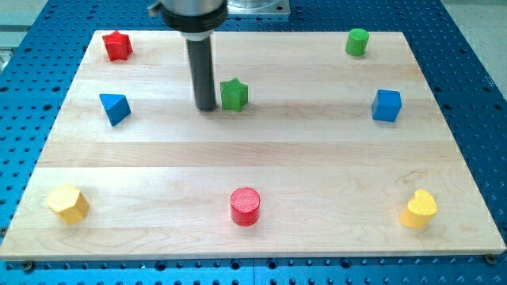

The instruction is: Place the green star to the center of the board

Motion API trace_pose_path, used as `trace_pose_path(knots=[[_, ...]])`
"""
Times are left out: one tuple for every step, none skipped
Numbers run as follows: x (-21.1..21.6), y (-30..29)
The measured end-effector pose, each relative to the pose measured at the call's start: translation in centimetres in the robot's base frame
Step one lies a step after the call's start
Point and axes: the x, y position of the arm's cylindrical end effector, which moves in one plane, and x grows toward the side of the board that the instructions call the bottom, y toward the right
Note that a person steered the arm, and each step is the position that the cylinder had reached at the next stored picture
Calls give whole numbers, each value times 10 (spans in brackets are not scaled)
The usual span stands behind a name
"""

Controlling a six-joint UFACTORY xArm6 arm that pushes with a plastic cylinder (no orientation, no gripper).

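Camera view: my tip (207,107) just left of green star (234,94).

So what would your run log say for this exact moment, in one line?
goal: green star to board centre | my tip: just left of star | star: above centre, not yet placed

The tip (207,107) is set just to the view's left of the green star (234,94), above the board's (317,158) centre. The red star (117,45) is found at the top-left corner with the blue triangular block (116,108) below it, and the green cylinder (357,41) near the top-right corner with the blue cube (386,105) below it. Along the bottom edge, the yellow hexagonal block (67,203) is placed at the left corner, the red cylinder (245,207) midway, and the yellow heart-shaped block (418,209) at the right corner.
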Motion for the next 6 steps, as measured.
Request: trace_pose_path(knots=[[-35,8],[-35,66],[-5,93],[-8,117],[-23,211],[-46,313]])
